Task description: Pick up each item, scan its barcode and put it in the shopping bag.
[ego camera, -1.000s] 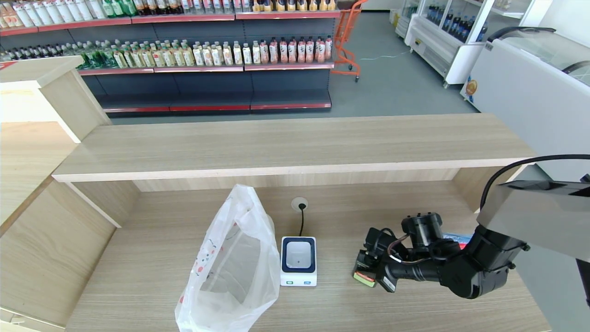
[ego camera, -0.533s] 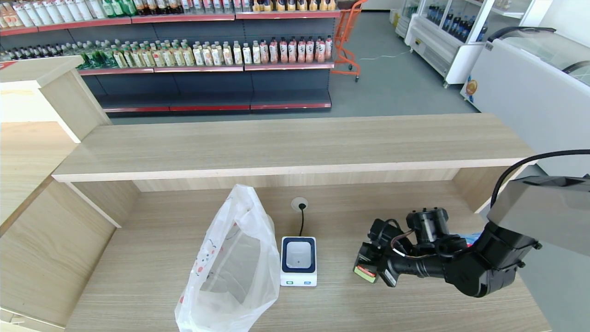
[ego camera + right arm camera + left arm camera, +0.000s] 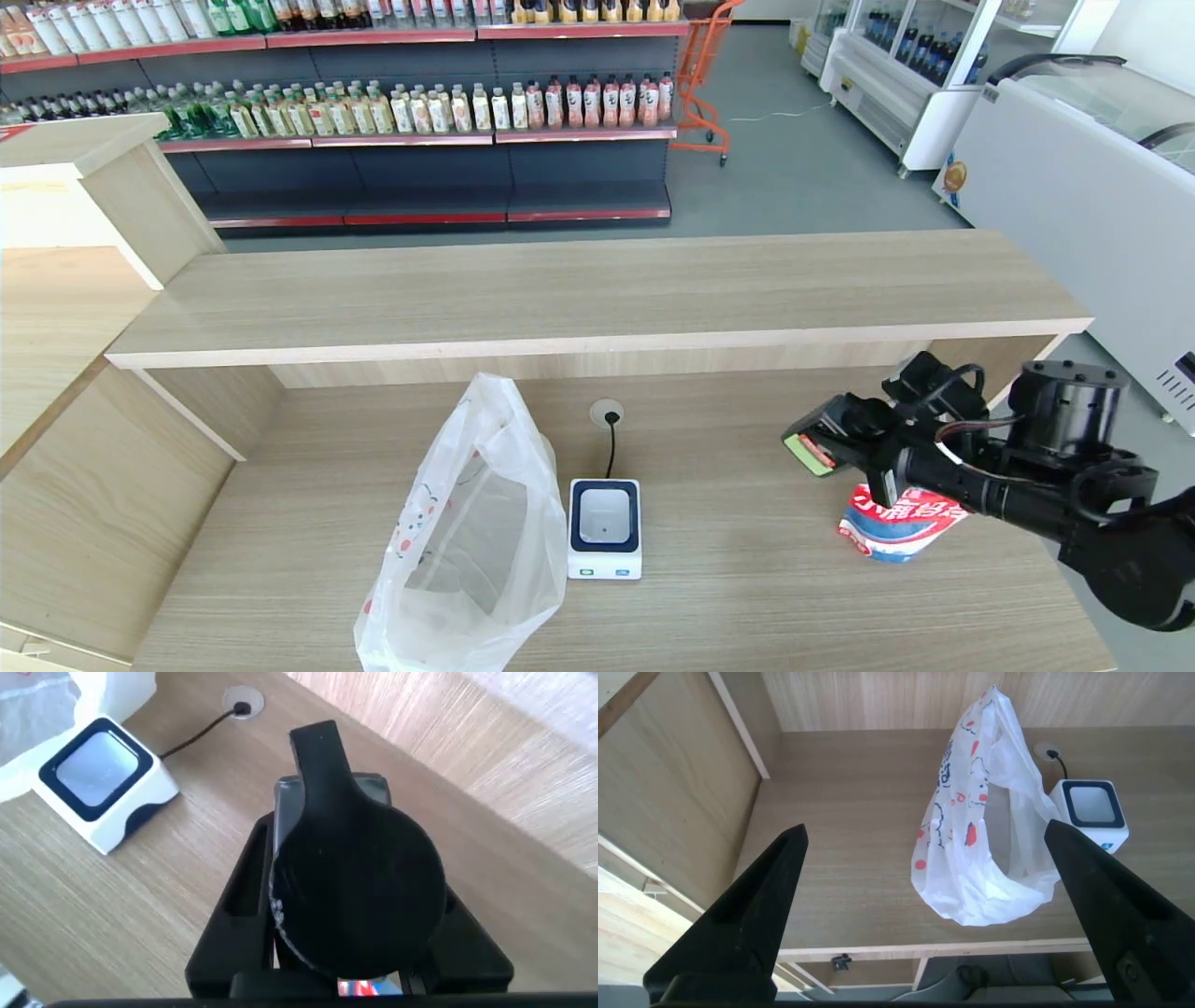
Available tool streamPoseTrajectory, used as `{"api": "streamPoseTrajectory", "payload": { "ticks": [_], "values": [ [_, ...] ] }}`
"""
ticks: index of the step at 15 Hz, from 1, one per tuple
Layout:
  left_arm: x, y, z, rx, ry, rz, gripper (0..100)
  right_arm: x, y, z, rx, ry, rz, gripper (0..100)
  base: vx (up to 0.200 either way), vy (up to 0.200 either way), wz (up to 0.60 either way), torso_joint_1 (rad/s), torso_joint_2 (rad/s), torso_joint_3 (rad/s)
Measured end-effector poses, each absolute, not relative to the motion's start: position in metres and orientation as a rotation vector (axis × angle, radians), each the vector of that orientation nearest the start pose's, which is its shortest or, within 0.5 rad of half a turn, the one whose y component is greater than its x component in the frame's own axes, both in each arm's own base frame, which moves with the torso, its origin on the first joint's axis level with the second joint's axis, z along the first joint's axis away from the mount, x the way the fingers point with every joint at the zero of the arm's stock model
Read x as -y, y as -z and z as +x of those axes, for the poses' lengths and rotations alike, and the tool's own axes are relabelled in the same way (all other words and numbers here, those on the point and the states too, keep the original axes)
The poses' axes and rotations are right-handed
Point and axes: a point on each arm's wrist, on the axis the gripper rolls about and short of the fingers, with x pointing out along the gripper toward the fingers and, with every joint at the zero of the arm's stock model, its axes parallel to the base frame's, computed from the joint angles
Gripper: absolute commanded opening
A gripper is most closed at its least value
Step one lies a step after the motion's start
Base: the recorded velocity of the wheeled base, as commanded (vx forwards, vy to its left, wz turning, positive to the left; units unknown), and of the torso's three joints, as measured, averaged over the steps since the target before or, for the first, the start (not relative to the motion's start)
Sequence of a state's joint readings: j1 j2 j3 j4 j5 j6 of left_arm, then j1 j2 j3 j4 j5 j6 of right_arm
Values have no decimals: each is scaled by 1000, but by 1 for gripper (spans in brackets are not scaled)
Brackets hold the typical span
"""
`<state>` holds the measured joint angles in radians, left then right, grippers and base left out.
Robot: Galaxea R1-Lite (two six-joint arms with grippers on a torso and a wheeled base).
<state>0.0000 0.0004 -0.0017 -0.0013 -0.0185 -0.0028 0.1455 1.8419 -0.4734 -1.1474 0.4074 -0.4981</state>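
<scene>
So one thing we see is the run of shelves (image 3: 420,107) full of bottles across the aisle at the back. Closer in there's the wooden surface (image 3: 747,607), with a raised ledge (image 3: 597,289) along its far side. On the surface, left of the middle, the shopping bag (image 3: 467,532) stands upright. It's thin white see-through plastic with red print on it and it slumps a bit toward the near edge. The left gripper (image 3: 924,831) hangs above the surface's near left part, looking at the bag, with its two black fingers spread wide and nothing between them. Over on the right side the right gripper (image 3: 810,450) sits above the surface, close under the ledge, with a green-and-red patch at its tip. It's pinched on something. Just below and beside it lies the snack packet (image 3: 896,527), red, white and blue, flat on the surface, its far end tucked under the arm from our angle. The scanner (image 3: 604,527) is a white box with a dark blue frame around its upward-facing window, just beside the bag on its right and well apart from the packet. Its black cable (image 3: 611,453) runs back to a little round socket (image 3: 607,411) in the surface.
</scene>
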Motion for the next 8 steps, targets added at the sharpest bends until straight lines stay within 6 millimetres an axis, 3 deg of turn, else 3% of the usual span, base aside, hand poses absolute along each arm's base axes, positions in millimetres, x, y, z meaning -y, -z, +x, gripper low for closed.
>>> {"api": "streamPoseTrajectory", "payload": {
  "ticks": [2,8],
  "values": [
    [0,-76,-23,3,18,-3,100,-47,-114,255,47,-605,-667,0,0,0,0,0,0,0],
    [0,-76,-23,3,19,-3,100,-54,-97,211,649,-1118,-1451,0,0,0,0,0,0,0]
  ]
}}
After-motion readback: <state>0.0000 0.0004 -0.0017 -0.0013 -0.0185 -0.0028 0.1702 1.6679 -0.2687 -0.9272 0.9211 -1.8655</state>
